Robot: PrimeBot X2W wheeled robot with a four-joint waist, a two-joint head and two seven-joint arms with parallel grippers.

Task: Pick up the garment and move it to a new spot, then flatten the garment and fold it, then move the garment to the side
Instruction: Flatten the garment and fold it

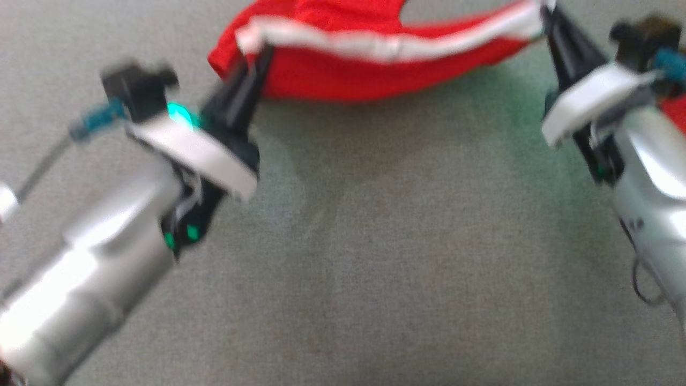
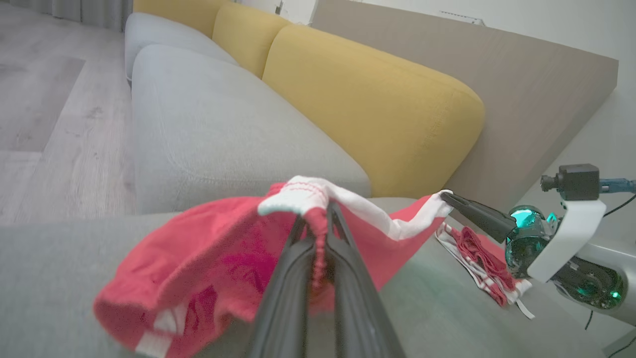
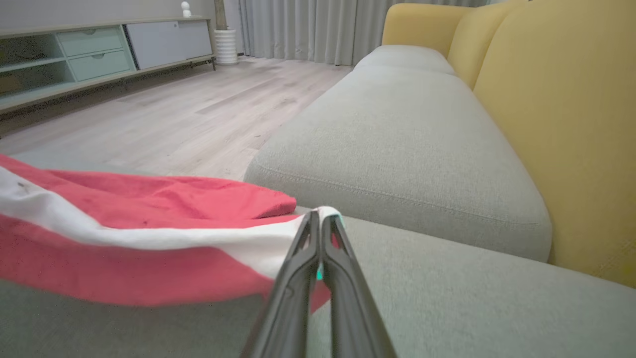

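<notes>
From the head, blurred: red garment (image 1: 343,80) with a white band (image 1: 375,45) along its upper edge, stretched in a sagging arc across the top of the frame, over a grey woven seat (image 1: 375,268). Left gripper (image 1: 261,56) clenched on the band at the left end; right gripper (image 1: 547,15) clenched on it at the right end. Glossy silver forearms (image 1: 96,257), curved white brackets (image 1: 198,155).

From the left wrist: 2 long, dark, tapered fingers (image 2: 285,283) closed on a gathered, puckered fold of red cloth just under the ribbed white band. Soft crumpled knit drooping leftward in a loose pouch, white stripes near its lower hem; unclear whether touching the seat. Band running on to the right gripper's closed tips. Beside that gripper, a second cloth (image 2: 479,258), red with white stripes, crumpled flat on the seat. Behind: rounded grey cushions (image 2: 213,124), plump yellow backs (image 2: 372,99), a flat brown panel (image 2: 521,89), pale plank floor (image 2: 39,99).

From the right wrist: fingers shut tight on the band's corner, tips meeting. Garment spreading left, smooth red below the band, a rumpled red layer above it. Beyond: grainy grey cushion with a stitched seam, yellow back at right, plank floor, pleated curtain (image 3: 308,25), low cabinet (image 3: 99,49) with drawers.
</notes>
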